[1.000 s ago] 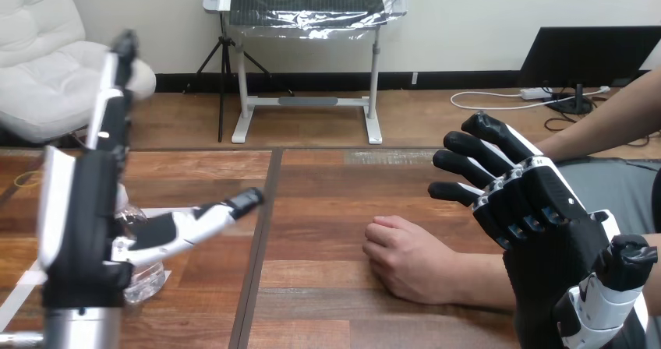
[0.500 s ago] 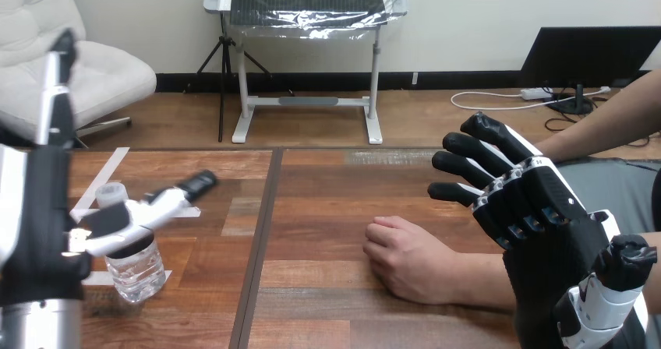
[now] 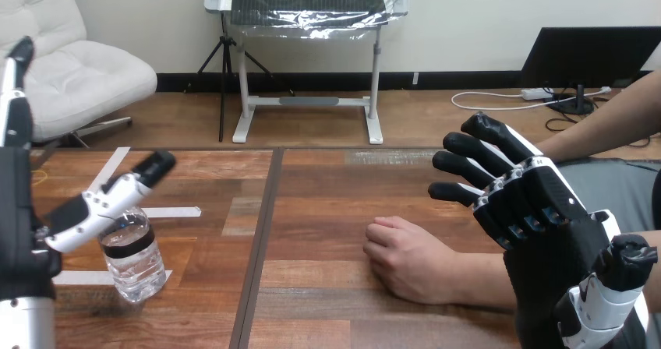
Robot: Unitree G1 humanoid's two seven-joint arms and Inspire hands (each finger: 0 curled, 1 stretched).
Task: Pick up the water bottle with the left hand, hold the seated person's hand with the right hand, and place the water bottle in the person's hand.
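The clear plastic water bottle (image 3: 134, 257) is standing near the worktop's (image 3: 327, 193) front-left corner. The left hand (image 3: 19, 216) is holding straight, empty fingers beside it, apparently preparing a grasp. The right hand (image 3: 546, 224), loosely open and empty, is hovering beside the person's fist (image 3: 409, 262).

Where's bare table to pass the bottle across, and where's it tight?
Free: the table's middle, between the water bottle and the person's hand, plus the far strip beyond that hand. Crowded: left front, with the left robot hand by the bottle; right side, with the right robot hand by the person's forearm.
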